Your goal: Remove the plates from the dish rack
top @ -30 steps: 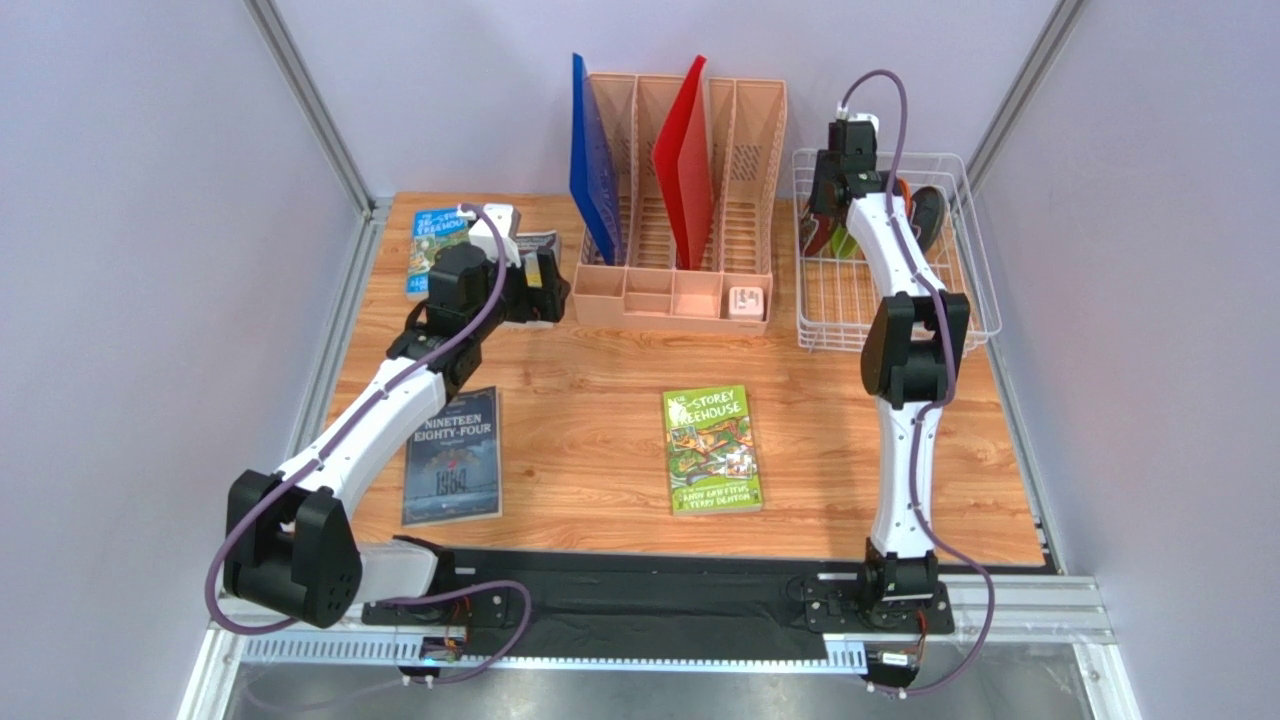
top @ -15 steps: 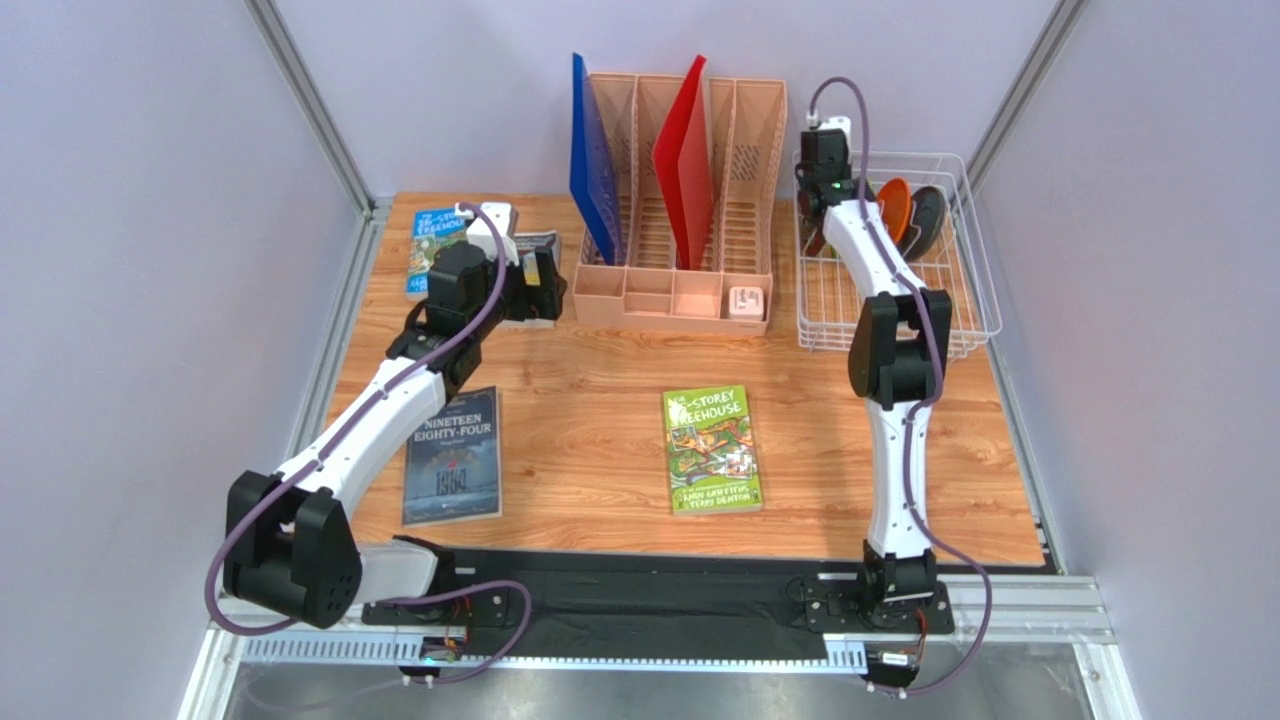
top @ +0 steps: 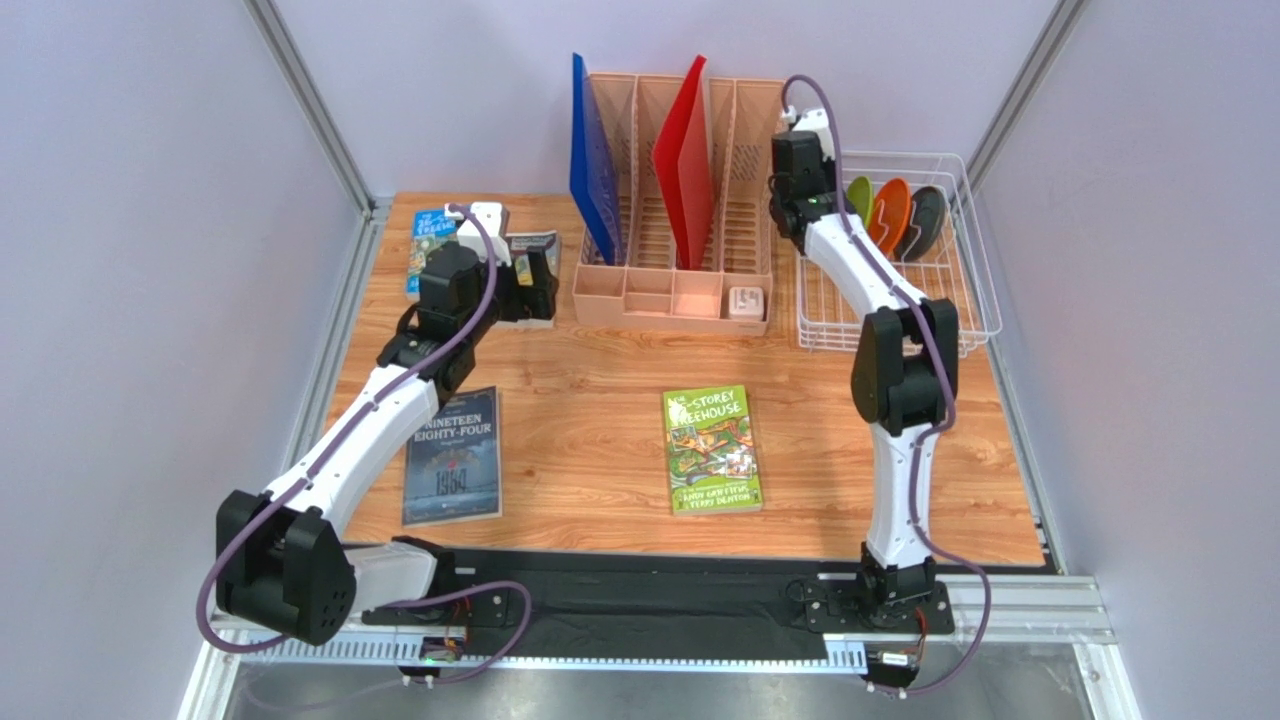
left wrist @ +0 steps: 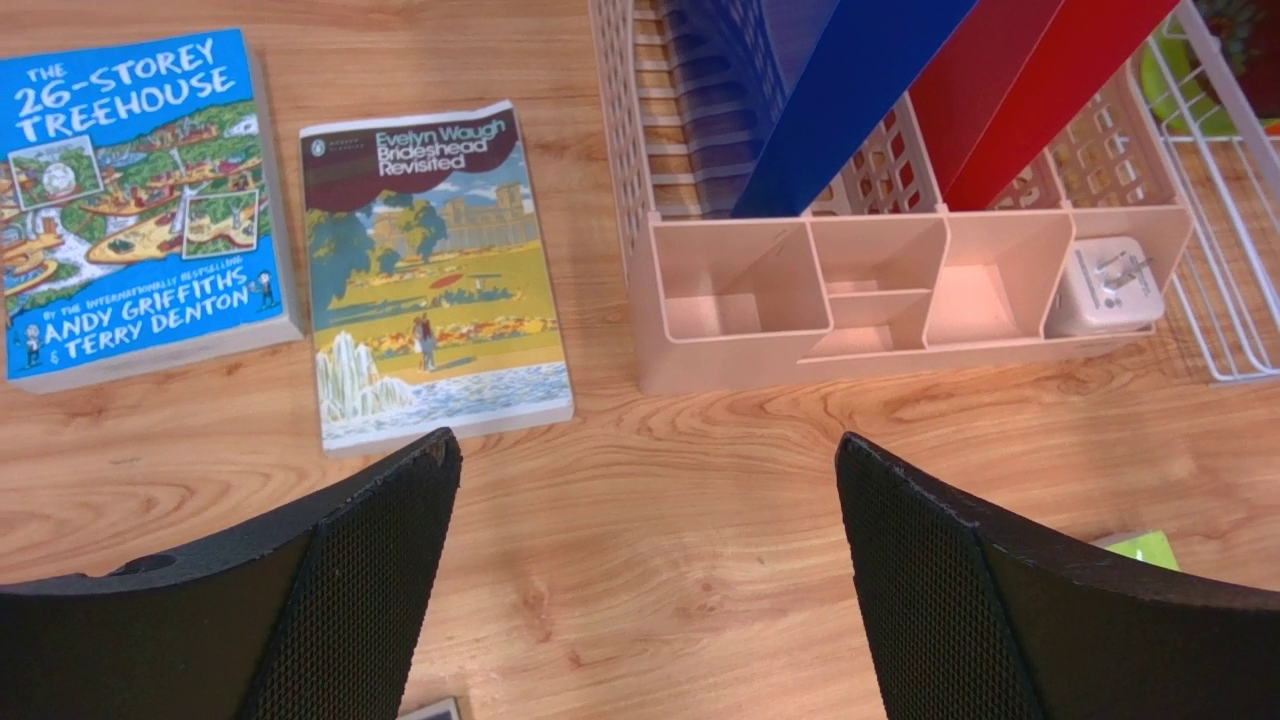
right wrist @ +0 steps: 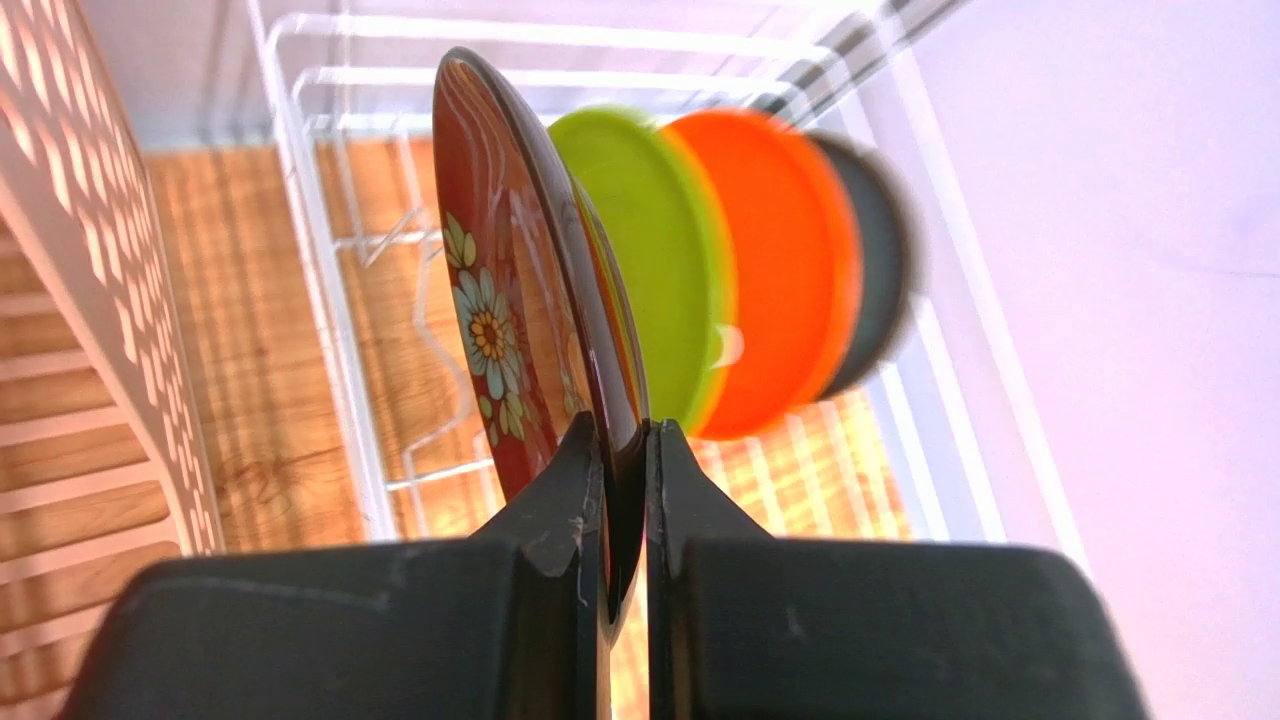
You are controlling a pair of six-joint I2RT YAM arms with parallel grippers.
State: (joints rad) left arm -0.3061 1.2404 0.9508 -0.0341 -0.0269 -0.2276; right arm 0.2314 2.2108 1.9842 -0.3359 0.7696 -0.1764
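My right gripper (right wrist: 627, 450) is shut on the lower rim of the dark red floral plate (right wrist: 504, 300), which stands on edge between the fingers. Behind it the lime green plate (right wrist: 661, 255), the orange plate (right wrist: 774, 270) and the dark teal-grey plate (right wrist: 879, 255) stand upright in the white wire dish rack (right wrist: 323, 225). From above, the right gripper (top: 796, 165) hangs over the rack's (top: 887, 338) left edge, and the green (top: 858, 195), orange (top: 893, 210) and dark (top: 927, 218) plates show. My left gripper (left wrist: 646, 465) is open over bare wood.
A pink slotted organiser (top: 684, 285) holding a blue and a red folder stands just left of the rack. Books lie on the table: a green one (top: 711, 449), a dark one (top: 452, 455), and two by the left gripper (left wrist: 135, 195) (left wrist: 428, 270).
The right gripper has closed on the dark red plate and is lifting it from the row of plates. The left arm has shifted slightly left.
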